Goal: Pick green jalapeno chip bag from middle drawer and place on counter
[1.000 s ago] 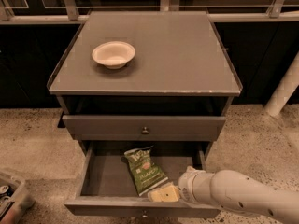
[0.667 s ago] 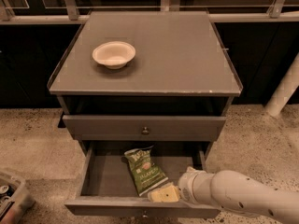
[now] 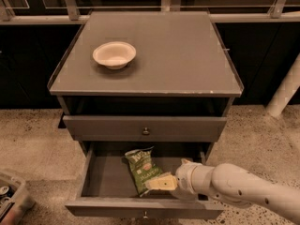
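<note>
Green jalapeno chip bag (image 3: 142,167) was dark green w/ pale lettering & a reddish-tan pic. Middle drawer (image 3: 105,179) & counter (image 3: 178,50) were plain grey, the counter's front edge chipped light. Bowl (image 3: 114,54) was cream. Gripper (image 3: 160,183), white, sat at the bag's lower corner inside the drawer. Floor (image 3: 28,135) was speckled beige.

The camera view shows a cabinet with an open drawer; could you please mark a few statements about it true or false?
1. The green jalapeno chip bag lies inside the open middle drawer. True.
2. The bowl sits in the drawer beside the bag. False: it stands on the counter.
3. The gripper is inside the drawer, at the bag's lower end. True.
4. The arm reaches in from the picture's left. False: it comes in from the lower right.
</note>
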Tool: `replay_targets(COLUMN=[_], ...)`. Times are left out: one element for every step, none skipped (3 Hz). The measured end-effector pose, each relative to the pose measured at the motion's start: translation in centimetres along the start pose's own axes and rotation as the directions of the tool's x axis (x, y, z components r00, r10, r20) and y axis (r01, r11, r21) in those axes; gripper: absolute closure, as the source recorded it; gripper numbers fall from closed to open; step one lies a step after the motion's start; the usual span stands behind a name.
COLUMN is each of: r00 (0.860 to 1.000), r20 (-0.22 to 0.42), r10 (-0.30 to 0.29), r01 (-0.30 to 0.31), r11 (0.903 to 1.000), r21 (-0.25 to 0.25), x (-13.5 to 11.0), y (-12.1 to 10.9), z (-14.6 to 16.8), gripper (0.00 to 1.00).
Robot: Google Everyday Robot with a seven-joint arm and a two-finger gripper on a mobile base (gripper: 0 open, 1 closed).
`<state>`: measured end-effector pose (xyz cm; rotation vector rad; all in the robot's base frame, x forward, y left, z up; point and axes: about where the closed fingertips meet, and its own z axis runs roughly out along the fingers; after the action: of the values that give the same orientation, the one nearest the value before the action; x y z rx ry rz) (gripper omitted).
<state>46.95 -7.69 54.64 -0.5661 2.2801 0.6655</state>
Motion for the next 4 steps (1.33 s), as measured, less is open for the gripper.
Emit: replay_targets(r00=[0.997, 0.997, 0.996, 0.995], r20=[0.077, 0.082, 0.094, 0.092], r10=[-0.018, -0.007, -0.006, 0.032], r01=[0.024, 0.014, 0.014, -0.024], r11=[0.9970, 0.9966, 0.9969, 0.9954], r21=[-0.074, -0.081, -0.078, -0.093], x=[-2.0, -1.9, -1.8, -1.2], y=[-0.5, -0.7, -0.5, -1.0], z=[2.6, 3.1, 3.1, 5.0], gripper=[0.00, 0.00, 0.00, 0.00])
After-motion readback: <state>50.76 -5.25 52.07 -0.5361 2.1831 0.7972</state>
